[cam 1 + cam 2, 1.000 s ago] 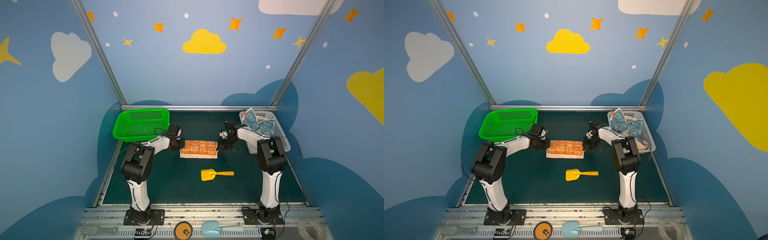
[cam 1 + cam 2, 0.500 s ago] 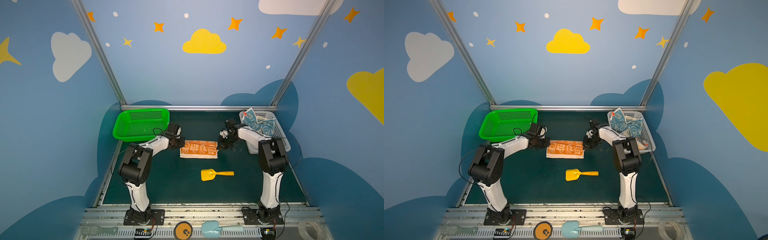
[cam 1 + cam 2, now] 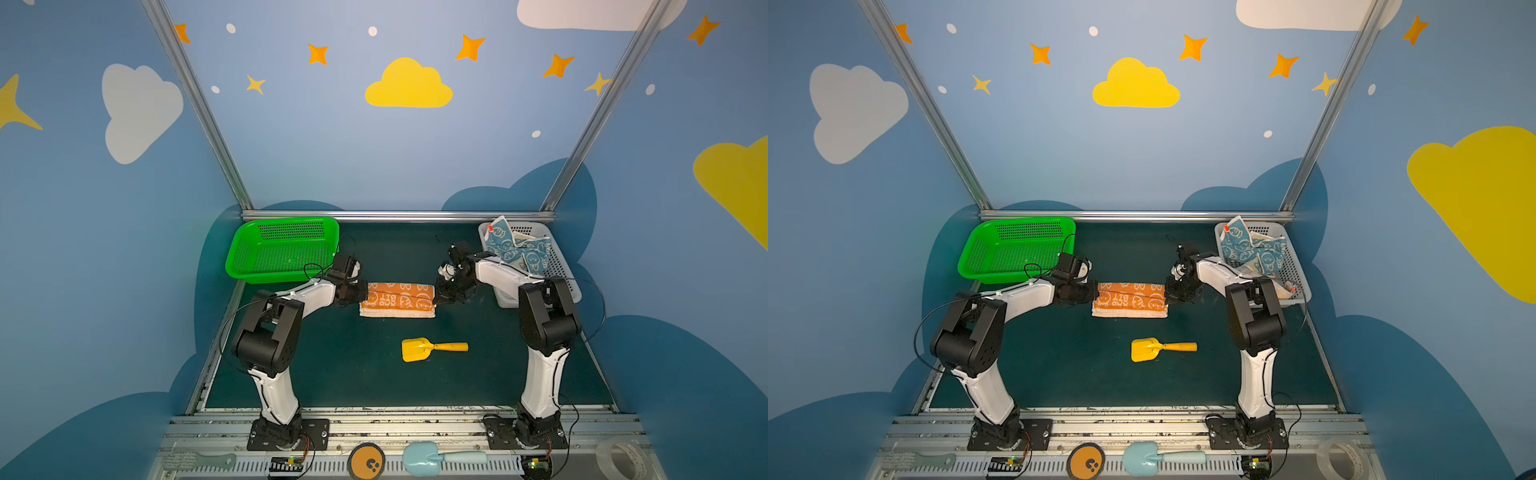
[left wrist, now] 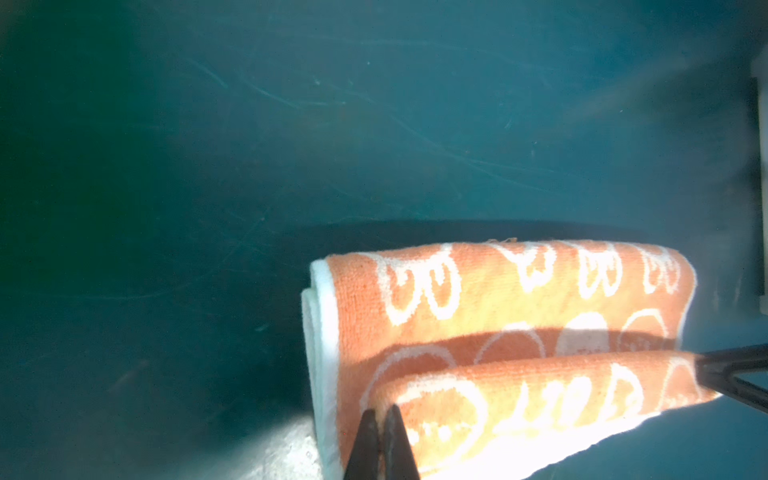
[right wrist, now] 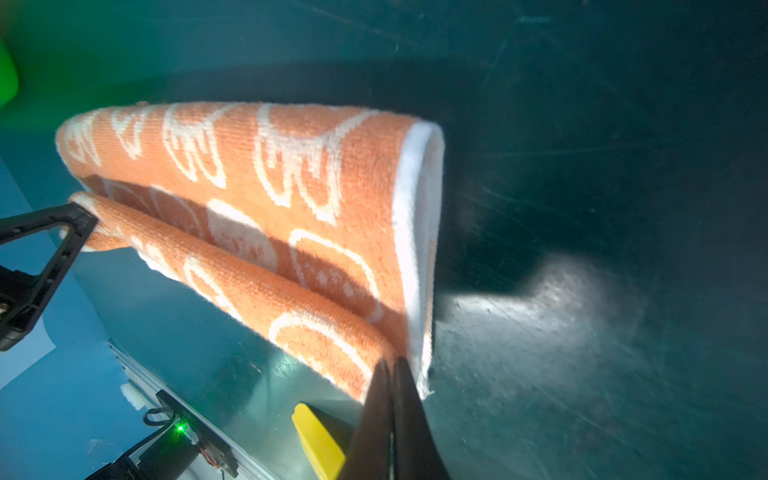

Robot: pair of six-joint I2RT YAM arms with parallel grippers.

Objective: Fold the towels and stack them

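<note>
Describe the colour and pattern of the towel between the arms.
The towel is orange with white cartoon outlines, white-edged; clearest in the right wrist view.

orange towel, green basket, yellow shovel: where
orange face-print towel (image 3: 395, 291), in a top view, upper fold
green mesh plastic basket (image 3: 297, 230), in a top view, back wall
yellow plastic toy shovel (image 3: 415, 350), in a top view, blade

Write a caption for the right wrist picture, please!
The right gripper pinches the folded orange towel by its corner.

The orange towel (image 4: 519, 291) is nubby cloth; the green basket (image 3: 241, 253) glossy plastic.
</note>
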